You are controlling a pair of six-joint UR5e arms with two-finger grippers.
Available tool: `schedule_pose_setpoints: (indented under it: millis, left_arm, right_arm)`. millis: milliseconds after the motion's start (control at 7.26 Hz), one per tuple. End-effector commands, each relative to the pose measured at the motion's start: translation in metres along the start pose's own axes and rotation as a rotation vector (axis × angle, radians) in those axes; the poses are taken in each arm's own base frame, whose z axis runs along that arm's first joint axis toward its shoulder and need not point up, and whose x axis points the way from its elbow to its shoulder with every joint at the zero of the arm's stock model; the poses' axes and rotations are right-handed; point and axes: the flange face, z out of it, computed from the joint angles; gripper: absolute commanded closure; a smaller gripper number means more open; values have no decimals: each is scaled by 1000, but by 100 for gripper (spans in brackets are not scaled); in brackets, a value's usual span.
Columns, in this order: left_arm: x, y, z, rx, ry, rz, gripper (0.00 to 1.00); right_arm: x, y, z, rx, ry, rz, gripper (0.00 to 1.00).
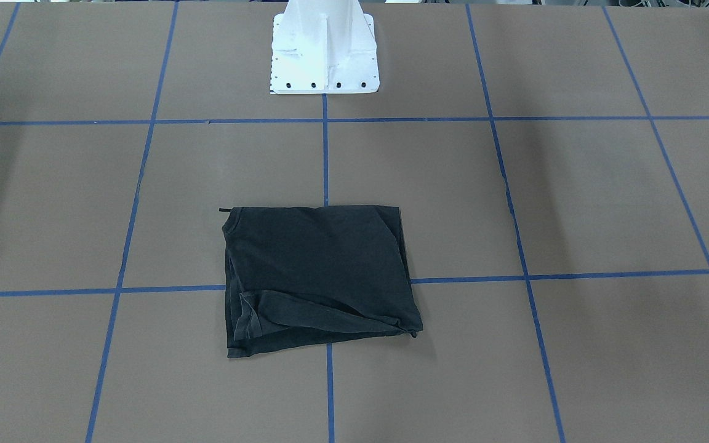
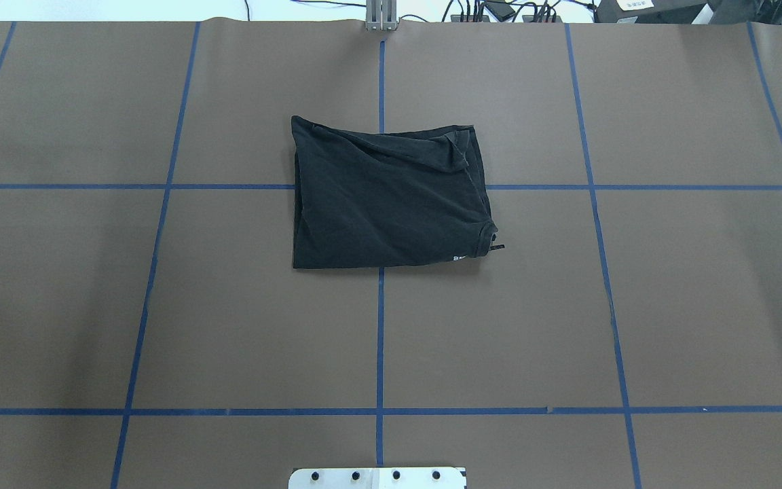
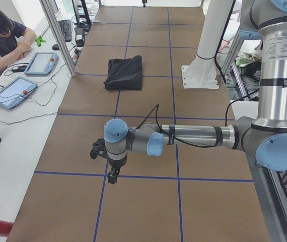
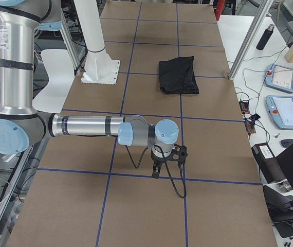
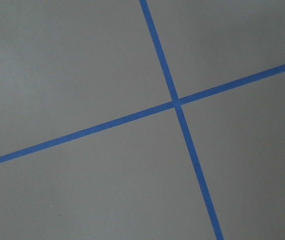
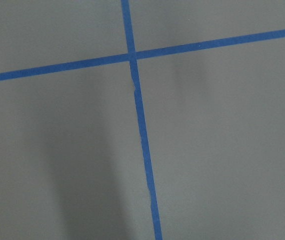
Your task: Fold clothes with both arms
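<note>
The black T-shirt point(image 2: 387, 197) lies folded into a rough rectangle at the table's centre, plain black side up; it also shows in the front view point(image 1: 317, 277) and small in both side views point(image 3: 124, 73) point(image 4: 178, 75). A sliver of white logo print peeks at its near edge point(image 2: 459, 258). My left gripper point(image 3: 113, 176) hangs over bare table far from the shirt, seen only in the left side view. My right gripper point(image 4: 157, 170) shows in the right side view and at the very top edge of the left one. Both grippers are open. Both wrist views show only brown table and blue tape.
The white pedestal base point(image 1: 325, 55) stands at the robot's side of the table. Blue tape lines point(image 2: 381, 339) grid the brown surface. An operator point(image 3: 2, 43) with tablets point(image 3: 42, 63) sits beyond the far edge. Aluminium posts point(image 4: 249, 38) stand along that edge.
</note>
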Motion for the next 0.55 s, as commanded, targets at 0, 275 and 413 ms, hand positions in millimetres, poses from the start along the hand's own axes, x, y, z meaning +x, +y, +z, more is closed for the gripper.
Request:
schedule_pose_setpoints:
  millis: [0,275,413]
  left_arm:
    - [1,-2,-1,4,1,-114,0]
    - [2,-5,-2,7,1,-153,0]
    - [2,-5,-2,8,1,-153,0]
  right_arm:
    - [1,0,0,1,1,17,0]
    - [1,0,0,2,0,15,0]
    - [0,-1,-1,4,0,13,0]
